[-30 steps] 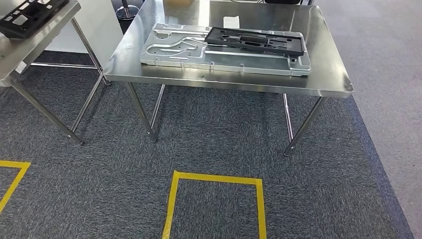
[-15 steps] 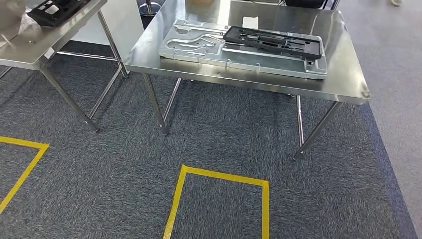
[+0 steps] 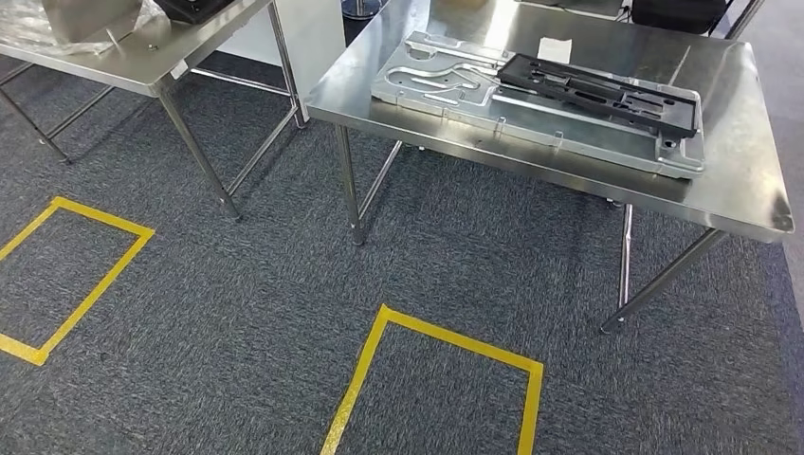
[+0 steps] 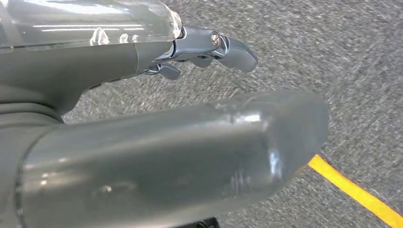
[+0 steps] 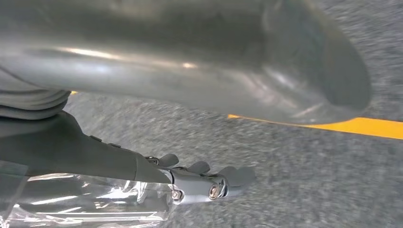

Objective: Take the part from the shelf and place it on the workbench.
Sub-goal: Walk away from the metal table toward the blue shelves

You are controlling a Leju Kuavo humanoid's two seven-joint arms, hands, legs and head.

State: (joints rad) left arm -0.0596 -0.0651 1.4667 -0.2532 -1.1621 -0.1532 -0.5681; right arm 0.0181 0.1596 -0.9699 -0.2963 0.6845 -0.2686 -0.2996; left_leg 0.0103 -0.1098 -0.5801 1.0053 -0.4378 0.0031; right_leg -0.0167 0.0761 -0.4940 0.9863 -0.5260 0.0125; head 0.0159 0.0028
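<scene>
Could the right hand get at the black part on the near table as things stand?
Probably not yet: the right hand hangs empty over carpet, while the black part lies on the metal plate atop the table, across open floor.

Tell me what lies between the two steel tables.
In the head view, between the left table and the workbench lies bare grey carpet, with a white panel behind the gap.

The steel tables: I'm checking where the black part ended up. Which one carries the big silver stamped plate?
The right-hand table: the silver plate lies flat on it with a black part on top. The left table has none.
</scene>
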